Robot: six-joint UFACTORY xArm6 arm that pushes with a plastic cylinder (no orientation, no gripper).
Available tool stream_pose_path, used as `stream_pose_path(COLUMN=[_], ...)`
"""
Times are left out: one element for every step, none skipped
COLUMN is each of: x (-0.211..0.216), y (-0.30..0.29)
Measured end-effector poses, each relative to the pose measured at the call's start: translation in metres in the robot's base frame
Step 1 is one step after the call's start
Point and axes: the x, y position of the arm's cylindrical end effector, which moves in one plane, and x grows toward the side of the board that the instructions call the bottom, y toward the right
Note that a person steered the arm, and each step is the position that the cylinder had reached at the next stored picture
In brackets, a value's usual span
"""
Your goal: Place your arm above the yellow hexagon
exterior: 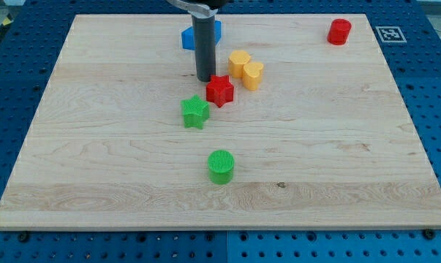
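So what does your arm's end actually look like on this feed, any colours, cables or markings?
Only the end shows: a straight, dark grey cylindrical rod, smooth and slightly glossy, running down to my tip. At the view's top it joins a wider black mount with a pale metallic rim, cut off by the frame. No cables, labels or markings are visible.

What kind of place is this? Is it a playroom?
Probably a robot lab, not a playroom. A wooden board sits on a blue pegboard bench, a printed marker tag is beside it, and my tip rests near a red star.
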Motion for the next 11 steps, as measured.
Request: stream_pose_path(x=[0.0, 0.0, -0.005, -0.014, -0.029, -0.038, -0.039, -0.04, -0.041, -0.057, -0.082], y=[0.0, 0.001, 0.01, 0.01, 0.01, 0.026, 0.028, 0.041, 0.05, 0.067, 0.088])
